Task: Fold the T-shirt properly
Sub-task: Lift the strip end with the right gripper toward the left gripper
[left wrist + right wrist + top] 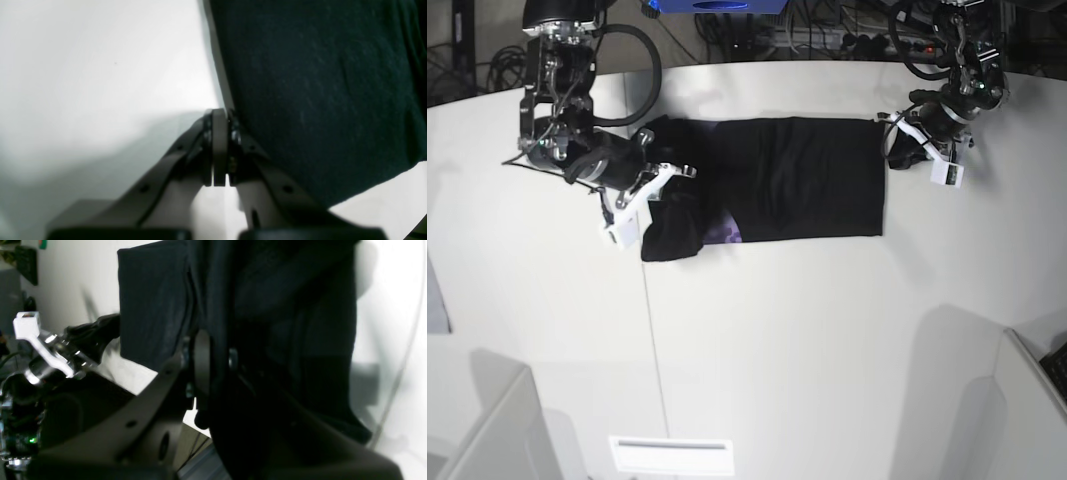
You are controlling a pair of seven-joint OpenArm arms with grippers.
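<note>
The black T-shirt [797, 178] lies flat across the white table [777, 340], its plain side up. A bit of purple print [727, 233] peeks out at its lower left edge. My right gripper [670, 178] is at the shirt's left end, where the cloth is bunched and lifted. In the right wrist view this gripper [217, 351] is shut on a fold of the T-shirt [153, 306]. My left gripper [895, 143] sits at the shirt's upper right corner. Up close this gripper [223, 113] is shut, pads together, with the T-shirt [317, 93] edge against its right finger.
A seam [647, 330] runs down the table from below the shirt. Cables and a blue box [717, 5] lie beyond the far edge. Grey panels [487, 420] stand at the near corners, and a white slotted plate [670, 455] sits at the front.
</note>
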